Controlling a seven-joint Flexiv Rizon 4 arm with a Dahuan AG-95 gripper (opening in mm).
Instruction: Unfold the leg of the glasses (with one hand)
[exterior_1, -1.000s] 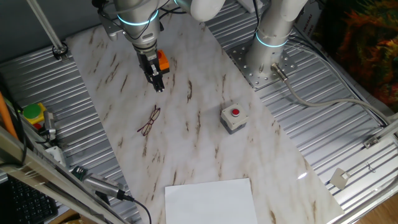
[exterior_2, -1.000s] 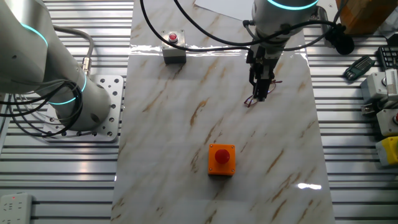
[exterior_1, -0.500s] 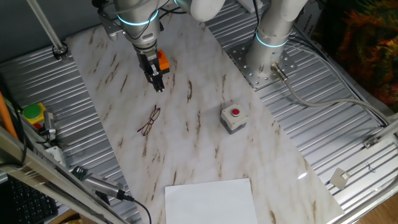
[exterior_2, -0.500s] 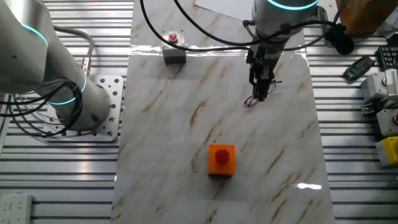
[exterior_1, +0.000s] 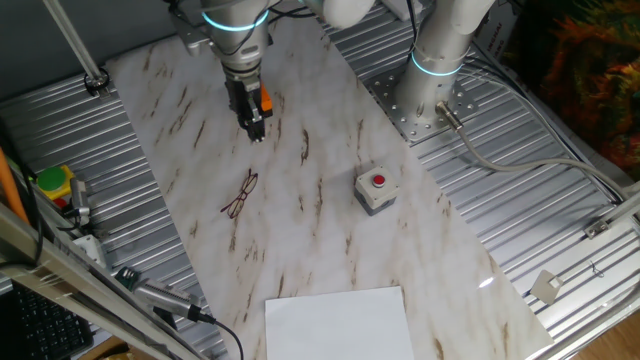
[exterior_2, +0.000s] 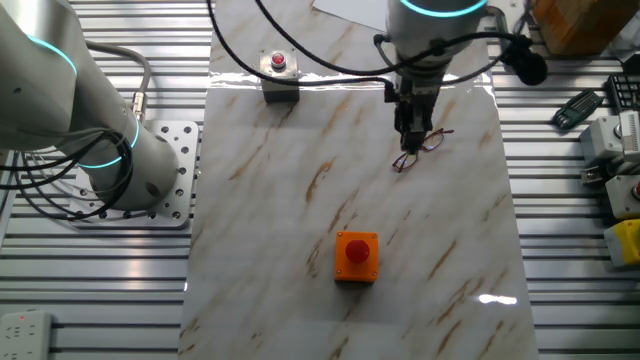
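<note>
The glasses (exterior_1: 240, 194) lie on the marble tabletop, a thin reddish-brown wire frame with clear lenses. They also show in the other fixed view (exterior_2: 422, 148). The leg looks folded against the frame; it is too thin to make out apart. My gripper (exterior_1: 256, 132) hangs above the table, beyond the glasses and apart from them. In the other fixed view my gripper (exterior_2: 408, 145) overlaps the middle of the glasses. Its dark fingers are close together and hold nothing.
An orange box with a red button (exterior_2: 356, 256) stands on the table, partly hidden behind my gripper in one fixed view (exterior_1: 264, 100). A grey button box (exterior_1: 375, 189) stands to the right. A white sheet (exterior_1: 338, 322) lies at the front edge. The arm's base (exterior_1: 430, 100) stands at the right.
My gripper has moved a little away from the glasses, toward the orange box and the table's far end. The glasses have not moved.
</note>
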